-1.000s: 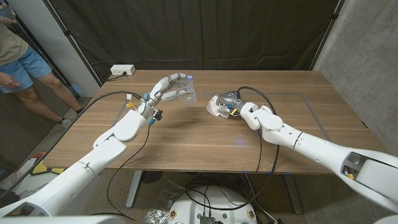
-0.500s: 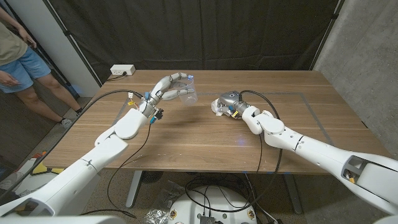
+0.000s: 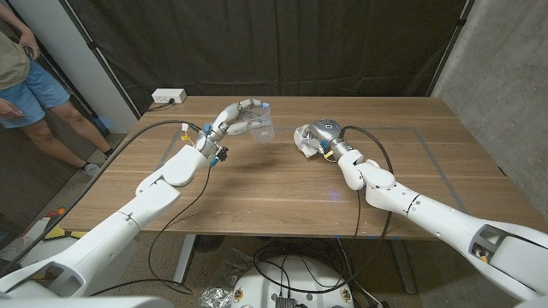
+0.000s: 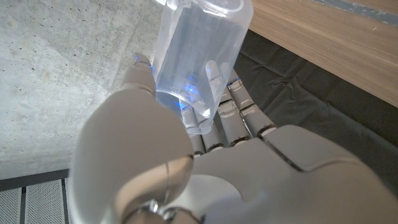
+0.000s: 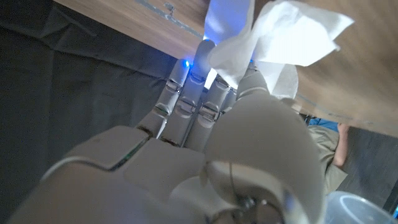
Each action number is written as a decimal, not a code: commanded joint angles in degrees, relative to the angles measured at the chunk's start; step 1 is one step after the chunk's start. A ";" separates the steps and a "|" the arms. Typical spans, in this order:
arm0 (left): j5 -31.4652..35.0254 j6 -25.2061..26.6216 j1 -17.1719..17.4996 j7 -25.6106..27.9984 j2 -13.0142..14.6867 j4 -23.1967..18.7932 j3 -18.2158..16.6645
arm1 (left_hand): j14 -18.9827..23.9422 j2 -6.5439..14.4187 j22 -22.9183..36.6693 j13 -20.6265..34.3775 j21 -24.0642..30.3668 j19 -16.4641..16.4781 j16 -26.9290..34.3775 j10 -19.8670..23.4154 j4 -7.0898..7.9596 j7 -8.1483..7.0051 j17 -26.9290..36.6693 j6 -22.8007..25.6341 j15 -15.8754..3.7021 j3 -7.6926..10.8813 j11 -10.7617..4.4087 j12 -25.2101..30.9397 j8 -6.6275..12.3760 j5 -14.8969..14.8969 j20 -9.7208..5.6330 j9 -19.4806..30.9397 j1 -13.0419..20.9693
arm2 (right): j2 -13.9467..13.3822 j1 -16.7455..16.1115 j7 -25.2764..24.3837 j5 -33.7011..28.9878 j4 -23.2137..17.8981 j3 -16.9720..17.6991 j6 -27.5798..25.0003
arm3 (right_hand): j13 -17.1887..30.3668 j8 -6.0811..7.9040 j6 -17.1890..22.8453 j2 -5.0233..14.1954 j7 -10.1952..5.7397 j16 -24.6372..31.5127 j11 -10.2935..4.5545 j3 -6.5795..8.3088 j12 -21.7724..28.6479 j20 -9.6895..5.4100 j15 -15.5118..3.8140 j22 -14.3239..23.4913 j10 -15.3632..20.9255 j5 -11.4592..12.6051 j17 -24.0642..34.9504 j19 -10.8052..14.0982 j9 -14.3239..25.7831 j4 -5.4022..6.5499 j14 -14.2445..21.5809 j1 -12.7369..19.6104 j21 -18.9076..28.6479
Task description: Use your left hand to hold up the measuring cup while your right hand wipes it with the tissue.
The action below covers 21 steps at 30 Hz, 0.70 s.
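The measuring cup [image 3: 260, 128], clear plastic, is held raised above the far part of the wooden table [image 3: 282, 197], left of the table's middle, in the grasp of the left hand [image 3: 238, 117]. In the head view the cup is seen only as a pale, see-through shape past the fingertips, roughly upright, and its rim cannot be made out. In the left wrist view the cup [image 4: 199, 53] is shown close up: its round rim and smooth wall are plain, fingers [image 4: 233, 106] are seen through the plastic behind it, and the thumb is pressed on the near side, with blue light glinting at the contact.

The tissue [image 3: 303, 139] is gripped by the right hand [image 3: 318, 137], a little to the right of the cup and apart from it; a gap of bare table is seen between them in the head view. There the tissue is seen as a small white wad at the hand's left side. In the right wrist view the tissue [image 5: 280, 37] is shown spread into creased white folds, pinched between the thumb and the fingers [image 5: 199, 93].

A white power strip [image 3: 168, 97] lies at the table's far left corner. A person [image 3: 26, 77] in blue shorts stands at the left edge, beside a black curtain [image 3: 282, 43].
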 commanded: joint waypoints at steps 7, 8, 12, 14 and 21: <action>-0.43 0.18 -3.78 -1.57 -1.54 3.31 2.20 | 4.68 1.11 0.16 0.25 0.78 -0.41 0.05 1.32 0.13 0.07 0.32 0.27 -10.61 0.16 -1.03 0.07 0.64 -0.14 -1.00 0.12 1.17 | 2.33 -4.36 -11.44 13.49 0.38 7.08 4.67 | 1.68 1.03 0.79 0.49 0.29 0.31 -0.38 -0.16 1.19 -4.56 -5.06 0.49 0.22 -0.57 1.48 -0.42 4.35 0.40 0.67 0.27 2.00; -0.43 0.16 -3.93 -1.59 -1.62 3.43 2.27 | 4.69 1.12 0.15 0.26 0.82 -0.41 0.05 1.33 0.13 0.08 0.34 0.27 -10.61 0.18 -1.01 0.07 0.66 -0.13 -1.03 0.13 1.18 | 2.50 -4.52 -11.88 14.18 0.50 7.38 5.07 | 1.84 1.00 0.65 0.50 0.27 0.23 -0.41 -0.17 1.20 -4.61 -5.06 0.51 0.05 -0.61 1.55 -0.55 4.44 0.44 0.60 0.28 2.13; -0.71 0.13 -4.44 -1.51 -2.04 4.05 2.44 | 4.83 1.16 0.14 0.28 0.94 -0.46 0.10 1.42 0.10 0.14 0.40 0.29 -10.63 0.23 -0.98 0.08 0.70 -0.13 -1.04 0.15 1.24 | 2.97 -5.22 -13.15 16.90 0.59 8.55 6.69 | 2.41 1.06 0.57 0.47 0.36 0.29 -0.61 -0.24 1.42 -4.83 -5.04 0.56 -0.06 -0.76 2.14 -0.69 4.76 0.56 0.63 0.29 2.70; -0.85 0.17 -4.62 -1.48 -2.19 4.31 2.51 | 4.94 1.21 0.13 0.28 0.99 -0.50 0.14 1.48 0.12 0.28 0.43 0.44 -10.62 0.25 -1.07 0.09 0.76 -0.13 -1.03 0.13 1.23 | 3.09 -5.55 -13.60 18.08 0.56 9.03 7.60 | 2.67 1.09 0.51 0.47 0.34 0.16 -0.52 -0.27 1.55 -4.90 -5.04 0.58 -0.05 -0.83 2.25 -0.84 4.92 0.63 0.48 0.28 2.93; -0.78 0.46 -4.96 -0.81 -2.65 5.03 2.71 | 4.97 1.12 0.11 0.28 1.20 -0.46 0.10 1.60 0.10 0.16 0.48 0.56 -10.58 0.25 -1.23 0.08 0.85 -0.16 -1.00 0.15 1.21 | 3.58 -6.95 -14.04 23.66 -0.15 11.44 11.83 | 3.65 1.18 0.60 0.50 0.66 0.27 -0.92 -0.34 1.89 -4.92 -5.05 0.61 -0.33 -1.02 3.19 -0.95 5.34 0.80 0.69 0.39 3.93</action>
